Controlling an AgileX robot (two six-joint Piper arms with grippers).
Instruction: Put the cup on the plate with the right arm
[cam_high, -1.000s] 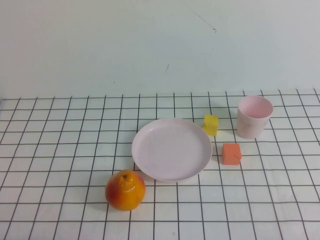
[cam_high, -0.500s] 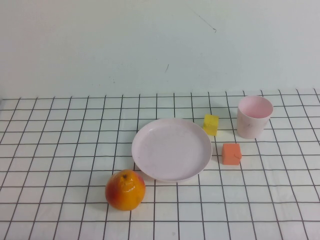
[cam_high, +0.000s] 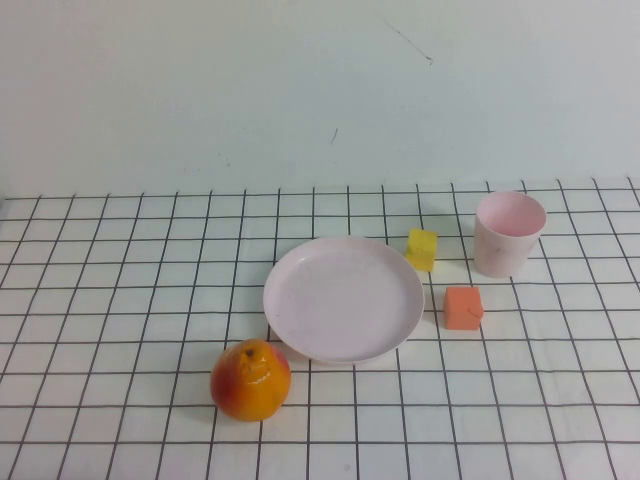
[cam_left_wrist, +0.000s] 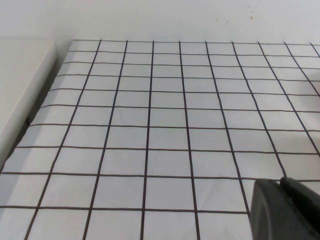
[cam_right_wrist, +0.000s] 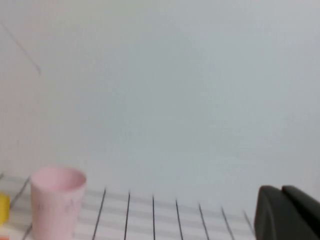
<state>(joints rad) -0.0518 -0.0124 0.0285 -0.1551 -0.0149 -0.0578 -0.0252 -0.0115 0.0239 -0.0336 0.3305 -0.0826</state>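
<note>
**Cup and plate sit apart on the grid cloth**

The cup (cam_high: 510, 233) stands upright on the white cloth with black squares (cam_high: 120, 300). It is at the far right side of the table, near the white wall (cam_high: 300, 90). Its mouth faces up and nothing is inside it. Nothing touches it.

The plate (cam_high: 343, 298) lies flat in the middle of the table. It is bare. The cup is off to the right of it and a bit farther back, with a gap between them.

A little yellow block (cam_high: 422, 249) sits just beside the plate's far right edge, between the plate and the cup. A little orange block (cam_high: 463, 308) sits just to the right of the plate, in front of the cup. A round orange and red fruit (cam_high: 250, 379) sits close to the plate's near left edge.

No arm shows in the high view.

In the right wrist view, a dark piece of the right gripper (cam_right_wrist: 287, 214) sits in one corner. The cup (cam_right_wrist: 56, 201) shows far off from it, upright by the wall. It holds nothing that I can see, and I cannot tell how wide it is.

In the left wrist view, a dark piece of the left gripper (cam_left_wrist: 285, 210) sits in one corner, over bare squares of cloth. I cannot tell how wide it is either.
</note>
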